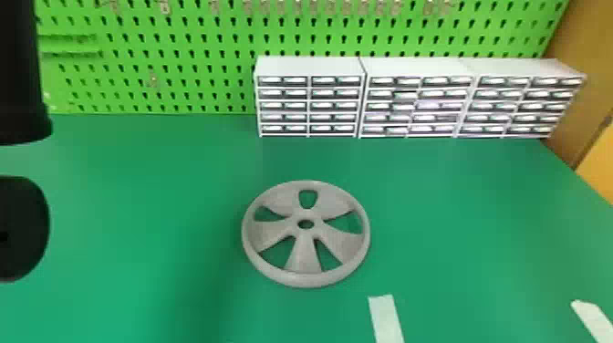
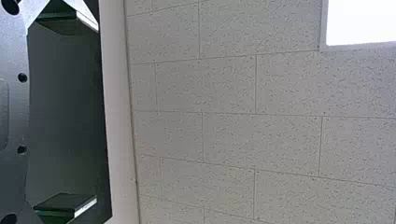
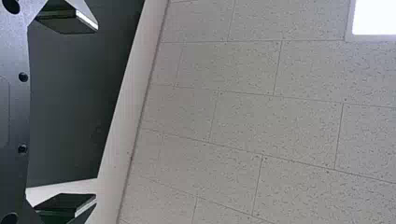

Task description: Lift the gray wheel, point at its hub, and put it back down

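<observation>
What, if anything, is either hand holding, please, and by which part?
Nothing: the left hand and right hand are open; the wheel lies on the table.

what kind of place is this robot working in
Probably a workshop or a lab set up like one: a green pegboard stands behind the worktop, white cabinets of small drawers line its back, and a panelled ceiling with a bright light suggests an indoor room.

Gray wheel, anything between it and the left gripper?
Nothing visible stands between the left arm, at the head view's left edge, and the wheel; drawer cabinets stand behind it. The path from the left gripper can't be judged.
</observation>
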Tool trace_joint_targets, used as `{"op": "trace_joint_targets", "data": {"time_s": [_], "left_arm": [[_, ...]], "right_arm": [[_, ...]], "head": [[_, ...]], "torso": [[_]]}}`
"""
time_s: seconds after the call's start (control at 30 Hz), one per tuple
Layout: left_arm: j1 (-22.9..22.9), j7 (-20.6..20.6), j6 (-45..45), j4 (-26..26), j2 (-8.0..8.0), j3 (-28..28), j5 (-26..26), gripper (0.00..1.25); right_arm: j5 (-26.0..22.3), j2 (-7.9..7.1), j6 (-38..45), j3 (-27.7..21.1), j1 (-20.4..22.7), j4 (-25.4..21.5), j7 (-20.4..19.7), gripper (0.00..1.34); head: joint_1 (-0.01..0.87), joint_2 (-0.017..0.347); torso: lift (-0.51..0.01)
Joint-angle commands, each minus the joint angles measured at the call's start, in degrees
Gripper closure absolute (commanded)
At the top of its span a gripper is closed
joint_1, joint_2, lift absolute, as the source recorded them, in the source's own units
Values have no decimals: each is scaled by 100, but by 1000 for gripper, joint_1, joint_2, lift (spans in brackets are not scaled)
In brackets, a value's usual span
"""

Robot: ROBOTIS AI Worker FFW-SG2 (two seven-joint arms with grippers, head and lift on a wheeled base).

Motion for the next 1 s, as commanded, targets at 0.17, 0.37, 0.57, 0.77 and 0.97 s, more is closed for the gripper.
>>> {"op": "trace_joint_targets", "data": {"time_s": [0.17,0.37,0.57,0.77,0.97], "left_arm": [[29,12,0,9,-13,-4,12,25],[152,12,18,9,-4,-75,118,25],[425,20,88,0,-4,-162,232,24],[662,20,149,0,22,-224,346,24],[1014,29,237,-79,83,-277,390,25]], "right_arm": [[-13,0,104,21,14,-9,0,33],[-4,-18,245,38,154,-26,0,33],[-4,-18,359,12,462,-26,0,33],[40,-18,438,3,814,0,0,33],[-48,62,465,-58,1165,18,0,33]], "head": [[692,48],[692,48],[692,48],[692,48],[692,48]], "torso": [[-88],[-88],[-88],[-88],[-88]]}}
